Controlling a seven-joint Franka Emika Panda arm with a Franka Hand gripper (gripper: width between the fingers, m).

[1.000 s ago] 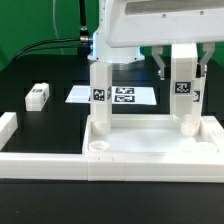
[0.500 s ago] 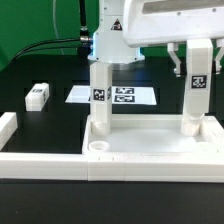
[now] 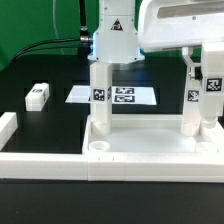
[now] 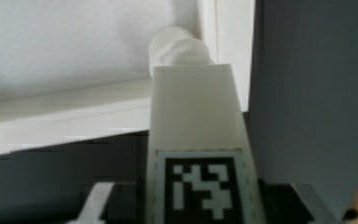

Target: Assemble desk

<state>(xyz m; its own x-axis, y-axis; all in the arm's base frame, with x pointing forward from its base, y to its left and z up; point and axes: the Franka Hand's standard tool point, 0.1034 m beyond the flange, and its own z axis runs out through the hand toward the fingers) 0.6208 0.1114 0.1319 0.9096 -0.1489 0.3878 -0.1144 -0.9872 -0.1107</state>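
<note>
The white desk tabletop (image 3: 150, 150) lies at the front with its round corner sockets facing up. Two tagged white legs stand upright in its back sockets, one on the exterior view's left (image 3: 100, 95) and one on its right (image 3: 192, 105). My gripper (image 3: 212, 68) is shut on a third tagged leg (image 3: 213, 90) and holds it upright just right of the right standing leg, above the tabletop's right end. In the wrist view this held leg (image 4: 197, 130) fills the middle between my fingers (image 4: 105, 200), its tag near the jaws and its threaded tip (image 4: 176, 45) pointing away.
A fourth loose leg (image 3: 37, 96) lies on the black table at the exterior view's left. The marker board (image 3: 120, 96) lies behind the tabletop. White border rails (image 3: 40, 158) run along the front and the left. Cables lie at the back left.
My gripper has moved toward the exterior view's right with the leg in it, uncovering the right standing leg behind it. The tabletop and the other legs have not moved.
</note>
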